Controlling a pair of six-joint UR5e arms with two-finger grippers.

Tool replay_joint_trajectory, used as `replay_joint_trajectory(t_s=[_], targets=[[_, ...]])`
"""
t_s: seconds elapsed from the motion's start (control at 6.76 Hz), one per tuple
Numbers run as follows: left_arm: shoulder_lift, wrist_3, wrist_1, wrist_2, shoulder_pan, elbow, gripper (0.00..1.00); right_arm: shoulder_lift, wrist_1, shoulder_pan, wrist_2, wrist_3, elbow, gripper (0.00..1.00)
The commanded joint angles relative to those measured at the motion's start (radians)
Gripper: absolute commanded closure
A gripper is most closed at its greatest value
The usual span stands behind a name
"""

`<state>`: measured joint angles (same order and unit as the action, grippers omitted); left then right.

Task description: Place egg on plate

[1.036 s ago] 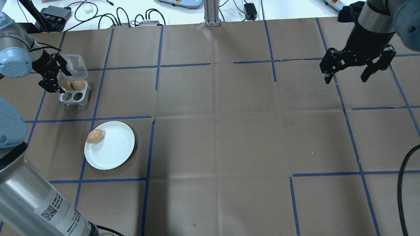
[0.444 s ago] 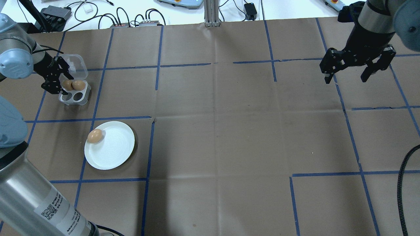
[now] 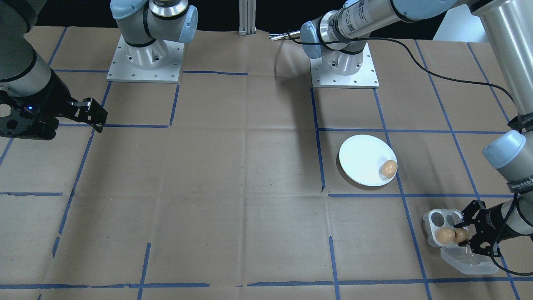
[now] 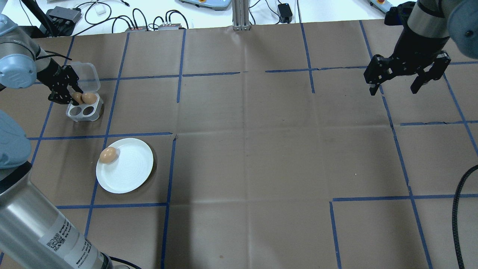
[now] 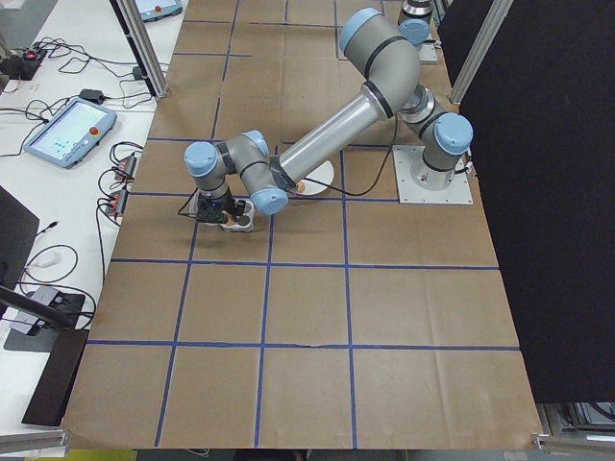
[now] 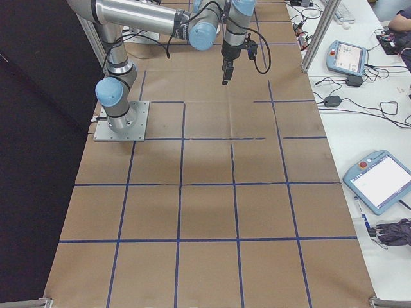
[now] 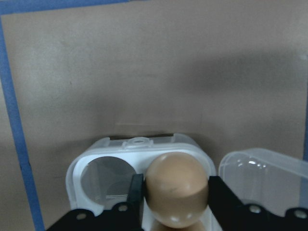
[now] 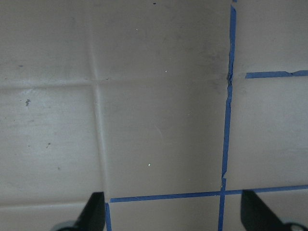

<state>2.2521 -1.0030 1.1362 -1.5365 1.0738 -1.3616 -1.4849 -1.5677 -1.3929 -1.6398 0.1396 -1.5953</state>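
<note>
A clear egg box (image 4: 98,108) with its lid (image 4: 89,76) open stands at the table's far left and holds two brown eggs. My left gripper (image 4: 74,98) is shut on the left egg (image 7: 175,192), which still sits in its hole; the fingers (image 7: 136,195) press both its sides. The other egg (image 4: 90,98) lies beside it. Nearer the robot lies the white plate (image 4: 130,172) with one egg (image 4: 108,155) at its left rim. My right gripper (image 4: 395,90) hangs open and empty over the far right of the table.
The box's two front holes (image 4: 83,111) are empty. Blue tape lines grid the brown paper table cover (image 4: 246,149). Cables and control boxes (image 4: 63,14) lie beyond the far edge. My left arm's big links (image 4: 33,224) cross the near left corner.
My left gripper has moved in toward the egg box and its fingers have closed around the left egg. The right arm, plate and its egg have not moved.
</note>
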Motion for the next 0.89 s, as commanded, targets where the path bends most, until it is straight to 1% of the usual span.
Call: replay_joint_trajectory(t_s=[0.0, 0.3, 0.44, 0.74], targets=[[-0.018, 0.007, 0.000, 0.032, 0.000, 0.002, 0.78, 0.000, 0.000, 0.000, 0.000, 0.000, 0.000, 0.00], [-0.055, 0.020, 0.008, 0.032, 0.002, -0.004, 0.85, 0.000, 0.000, 0.000, 0.000, 0.000, 0.000, 0.00], [-0.077, 0.023, 0.026, 0.029, 0.002, -0.007, 0.85, 0.000, 0.000, 0.000, 0.000, 0.000, 0.000, 0.00], [-0.155, 0.023, 0.155, 0.030, 0.015, -0.025, 0.89, 0.000, 0.000, 0.000, 0.000, 0.000, 0.000, 0.00]])
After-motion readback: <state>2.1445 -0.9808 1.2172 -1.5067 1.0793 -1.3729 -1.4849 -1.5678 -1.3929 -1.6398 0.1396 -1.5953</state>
